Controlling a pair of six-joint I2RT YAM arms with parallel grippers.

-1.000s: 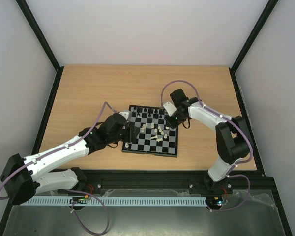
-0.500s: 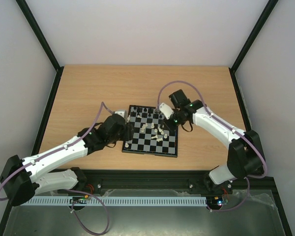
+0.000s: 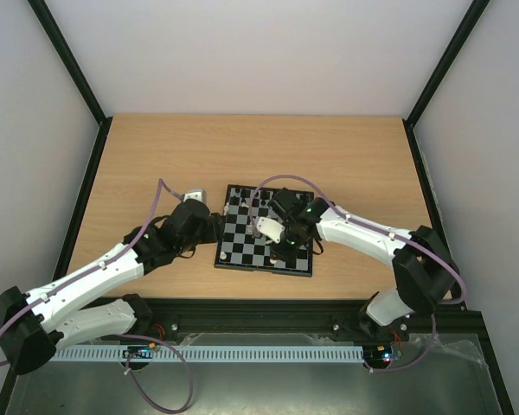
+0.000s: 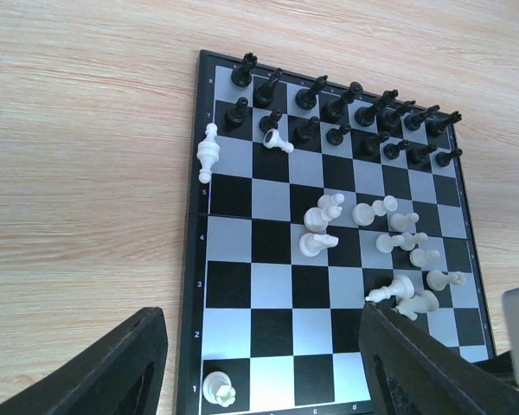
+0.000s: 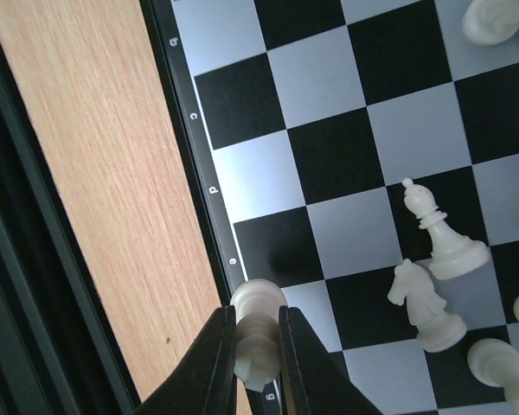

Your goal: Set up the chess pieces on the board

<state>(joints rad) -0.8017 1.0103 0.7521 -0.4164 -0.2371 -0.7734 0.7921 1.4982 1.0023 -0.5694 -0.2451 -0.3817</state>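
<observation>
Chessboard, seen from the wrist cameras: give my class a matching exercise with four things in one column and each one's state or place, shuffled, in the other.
Column A
1. right pincer
2. left pincer
3. black pieces
4. loose white pieces

Column B
a. lined up in two rows at one end of the board
b. open, holding nothing
c. shut on a white piece
d. bunched mid-board, some lying down

Pairs: 1-c, 2-b, 3-a, 4-d
</observation>
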